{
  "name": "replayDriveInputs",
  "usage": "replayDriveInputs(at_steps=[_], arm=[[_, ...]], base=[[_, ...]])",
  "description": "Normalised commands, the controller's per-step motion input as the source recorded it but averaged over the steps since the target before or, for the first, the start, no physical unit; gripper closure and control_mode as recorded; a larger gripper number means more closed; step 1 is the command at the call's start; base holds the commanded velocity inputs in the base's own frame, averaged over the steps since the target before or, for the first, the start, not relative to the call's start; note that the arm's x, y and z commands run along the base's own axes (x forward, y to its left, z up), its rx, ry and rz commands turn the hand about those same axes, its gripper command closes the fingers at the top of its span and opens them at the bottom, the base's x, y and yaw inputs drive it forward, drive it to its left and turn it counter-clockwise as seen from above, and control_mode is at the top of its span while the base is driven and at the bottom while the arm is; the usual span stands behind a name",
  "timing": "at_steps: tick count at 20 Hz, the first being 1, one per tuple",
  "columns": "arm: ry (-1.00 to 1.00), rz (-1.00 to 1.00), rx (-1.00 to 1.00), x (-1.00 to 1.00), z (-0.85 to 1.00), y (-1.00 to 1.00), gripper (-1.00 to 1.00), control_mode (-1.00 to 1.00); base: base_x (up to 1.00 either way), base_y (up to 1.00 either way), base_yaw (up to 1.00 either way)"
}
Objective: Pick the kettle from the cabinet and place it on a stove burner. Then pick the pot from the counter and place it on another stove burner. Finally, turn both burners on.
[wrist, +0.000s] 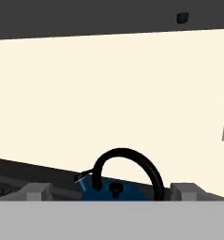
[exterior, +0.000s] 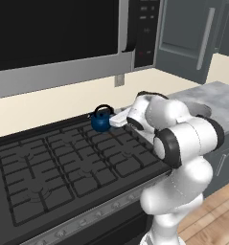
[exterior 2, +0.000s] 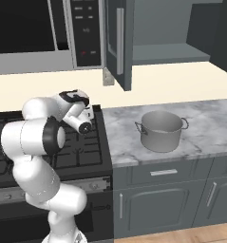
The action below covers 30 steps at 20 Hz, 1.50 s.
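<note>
While gripper [wrist: 111,194] hangs released by kettle [exterior: 101,120] on rear burner [exterior: 104,131] | risk: withdrawing could snag handle, tipping it.

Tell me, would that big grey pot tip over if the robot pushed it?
Probably not: the wide grey metal stockpot looks broad and low, sitting flat on the marble counter. It may slide instead, since marble looks smooth. Its small loop handles suggest an awkward grip.

No readable text, labels, brands or numbers anywhere.
</note>
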Motion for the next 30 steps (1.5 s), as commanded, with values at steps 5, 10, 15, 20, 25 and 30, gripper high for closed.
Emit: replayDriveInputs(at_steps=[5, 10, 15, 20, 25, 30], arm=[[-0.02, 0.01, -0.05, -0.35, 0.30, -0.16, -1.00, -1.00], [-0.03, 0.01, -0.05, -0.39, 0.36, -0.15, -1.00, -1.00], [-0.08, 0.03, -0.10, -0.43, 0.38, -0.12, -1.00, -1.00], [-0.13, 0.05, -0.13, -0.48, 0.36, -0.06, -1.00, -1.00], [-0.15, 0.05, -0.15, -0.49, 0.35, -0.06, -1.00, -1.00], [-0.17, 0.06, -0.17, -0.49, 0.35, -0.07, -1.00, -1.00]], base=[[0.00, 0.00, 0.00], [0.00, 0.00, 0.00], [0.00, 0.00, 0.00], [0.00, 0.00, 0.00], [0.00, 0.00, 0.00], [0.00, 0.00, 0.00]])
